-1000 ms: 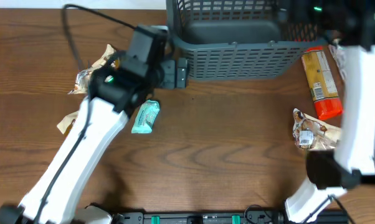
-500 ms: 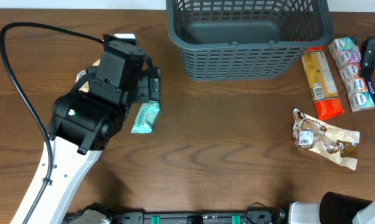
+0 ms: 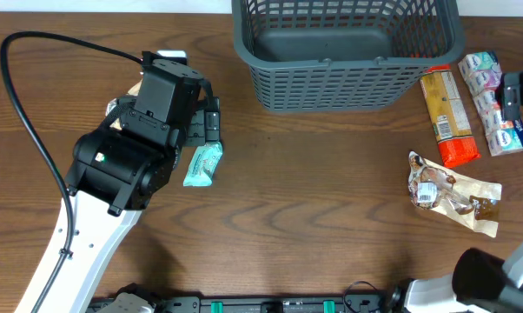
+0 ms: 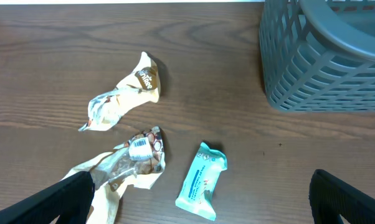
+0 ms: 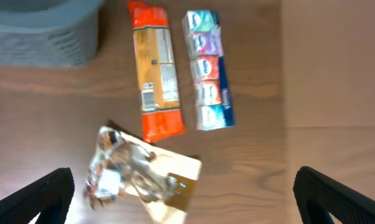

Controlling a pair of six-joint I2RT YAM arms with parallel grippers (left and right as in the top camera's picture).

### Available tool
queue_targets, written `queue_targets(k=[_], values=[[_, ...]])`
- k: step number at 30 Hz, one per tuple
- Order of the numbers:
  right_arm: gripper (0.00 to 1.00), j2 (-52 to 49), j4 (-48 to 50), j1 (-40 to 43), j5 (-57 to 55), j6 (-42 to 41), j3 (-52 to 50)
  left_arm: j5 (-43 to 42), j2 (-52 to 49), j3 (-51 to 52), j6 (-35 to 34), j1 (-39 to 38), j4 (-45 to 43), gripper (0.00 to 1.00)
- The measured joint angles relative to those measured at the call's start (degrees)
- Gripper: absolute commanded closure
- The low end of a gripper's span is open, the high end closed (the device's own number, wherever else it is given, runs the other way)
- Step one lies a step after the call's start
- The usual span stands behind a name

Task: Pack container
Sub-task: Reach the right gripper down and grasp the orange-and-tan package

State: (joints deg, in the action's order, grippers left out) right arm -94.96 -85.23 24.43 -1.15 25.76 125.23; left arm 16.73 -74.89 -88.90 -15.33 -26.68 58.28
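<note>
Far left of the container (image 3: 344,85), two crumpled cream wrappers (image 4: 121,93) lie on the surface (image 3: 314,217). One of them, a crinkled nut packet (image 4: 130,163), lies just beside the teal bar packet (image 3: 201,163). The left end effector (image 4: 201,182) hangs above that bar, released, with its fingers spread wide on either side. If it comes down here, the likely fault is a finger catching the nut packet's edge and dragging both. The bar also lies flat, so the tips may scrape wood and skate off the film.

The container sits at the far edge of the surface, with nothing showing inside it. Its walls are tall, so a low carry would probably clip the rim and shove it away.

Right of the container lie an orange-ended packet (image 5: 155,78), a multipack strip (image 5: 207,68) and, nearer, a clear crinkled bag (image 5: 137,180). The right end effector (image 5: 184,177) is also released and spread over this group. The bag's loose film could slip from a shallow pinch.
</note>
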Motion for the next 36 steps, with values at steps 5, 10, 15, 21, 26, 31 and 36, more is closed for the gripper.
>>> queue_targets(k=[5, 10, 15, 21, 26, 31, 36], values=[[0.01, -2.86, 6.03, 4.24, 2.16, -12.46, -8.11, 0.02, 0.00, 0.00, 0.00, 0.00, 0.02, 0.01], [0.01, -4.07, 10.71, 6.23, 2.58, -24.44, -14.73, 0.00, 0.00, 0.00, -0.02, 0.00, 0.79, 0.01], [0.01, -4.33, 14.08, 6.97, 2.21, -37.83, -19.91, 0.02, 0.00, 0.00, -0.02, 0.00, 1.95, 0.01], [0.01, -5.46, 18.56, 6.99, 2.25, -44.33, -22.29, 0.02, 0.00, 0.02, -0.02, 0.00, 1.97, 0.01], [0.01, -6.03, 22.75, 6.97, 5.25, -39.93, -22.64, 0.02, 0.00, 0.00, -0.02, 0.00, 2.05, 0.01], [0.01, -6.08, 24.33, 6.84, 14.12, -20.68, -22.67, 0.02, 0.00, 0.00, -0.02, 0.00, 3.48, 0.01], [0.01, -7.23, 24.94, 6.58, 17.07, -9.88, -22.64, 0.00, 0.00, 0.02, -0.02, 0.00, 4.90, 0.01]])
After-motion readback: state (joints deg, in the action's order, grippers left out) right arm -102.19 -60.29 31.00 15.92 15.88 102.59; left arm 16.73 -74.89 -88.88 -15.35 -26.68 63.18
